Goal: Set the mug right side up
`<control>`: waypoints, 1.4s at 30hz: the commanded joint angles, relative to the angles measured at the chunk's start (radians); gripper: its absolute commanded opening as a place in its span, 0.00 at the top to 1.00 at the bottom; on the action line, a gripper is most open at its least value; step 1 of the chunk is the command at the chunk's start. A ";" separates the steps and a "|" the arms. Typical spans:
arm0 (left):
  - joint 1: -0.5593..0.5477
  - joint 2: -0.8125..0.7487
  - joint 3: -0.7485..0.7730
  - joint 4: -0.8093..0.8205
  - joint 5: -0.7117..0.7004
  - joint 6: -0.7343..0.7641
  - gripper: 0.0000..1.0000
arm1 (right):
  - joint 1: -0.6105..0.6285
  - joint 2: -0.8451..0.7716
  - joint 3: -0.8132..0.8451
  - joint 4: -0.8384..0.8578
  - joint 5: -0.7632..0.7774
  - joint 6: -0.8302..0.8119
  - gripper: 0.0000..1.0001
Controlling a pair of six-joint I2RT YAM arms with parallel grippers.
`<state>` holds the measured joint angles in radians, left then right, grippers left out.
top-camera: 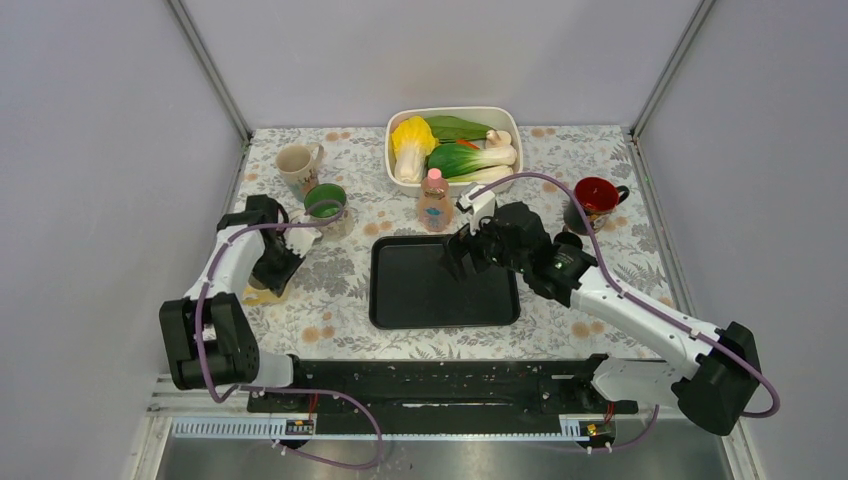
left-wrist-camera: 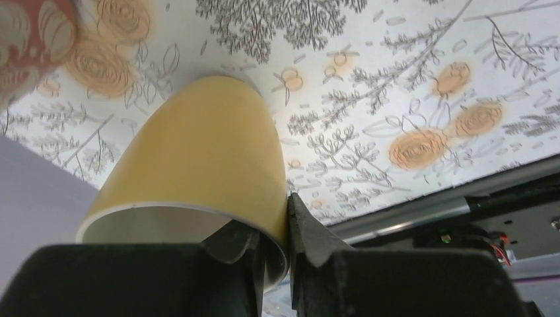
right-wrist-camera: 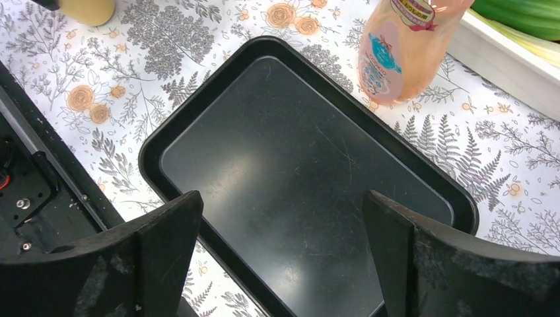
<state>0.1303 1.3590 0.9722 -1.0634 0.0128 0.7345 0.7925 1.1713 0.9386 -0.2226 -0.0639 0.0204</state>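
The yellow mug (left-wrist-camera: 198,152) has a white inside, and its open mouth faces the left wrist camera while its base end points at the floral cloth. My left gripper (left-wrist-camera: 282,228) is shut on the mug's rim, with one finger inside and one outside the wall. From above, the left gripper (top-camera: 281,262) covers most of the mug (top-camera: 256,295) at the table's left. A sliver of the mug (right-wrist-camera: 86,9) shows at the top left of the right wrist view. My right gripper (right-wrist-camera: 280,211) is open and empty above the black tray (right-wrist-camera: 277,158), near the middle of the tray's far edge.
The black tray (top-camera: 400,300) lies mid-table. A beige mug (top-camera: 297,166) and a green cup (top-camera: 325,203) stand behind the left gripper. A pink bottle (top-camera: 434,200), a white tub of vegetables (top-camera: 500,115) and a red-lined dark mug (top-camera: 594,201) are at the back.
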 commanded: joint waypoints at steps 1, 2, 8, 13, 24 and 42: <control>0.002 0.045 -0.019 0.139 0.021 0.048 0.98 | -0.024 -0.034 -0.018 0.016 0.032 -0.002 0.01; 0.003 0.052 -0.025 0.147 0.029 0.047 0.88 | -0.034 -0.038 -0.024 0.017 0.033 0.007 0.00; 0.004 0.002 -0.024 0.161 0.063 0.028 0.32 | -0.124 -0.095 -0.066 0.006 0.034 0.063 0.01; 0.002 -0.108 0.088 0.184 0.166 -0.092 0.08 | -0.245 -0.172 -0.074 -0.081 0.178 0.126 0.01; -0.310 -0.377 -0.082 0.855 -0.042 -0.562 0.01 | -0.414 -0.551 -0.295 -0.117 0.588 0.093 0.00; -0.328 -0.596 -0.701 1.555 -0.153 -0.714 0.01 | -0.420 -0.791 -0.591 0.073 0.708 0.099 0.01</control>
<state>-0.1989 0.8268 0.2741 0.2806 -0.1284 0.0483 0.3767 0.3794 0.3511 -0.2157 0.6128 0.1101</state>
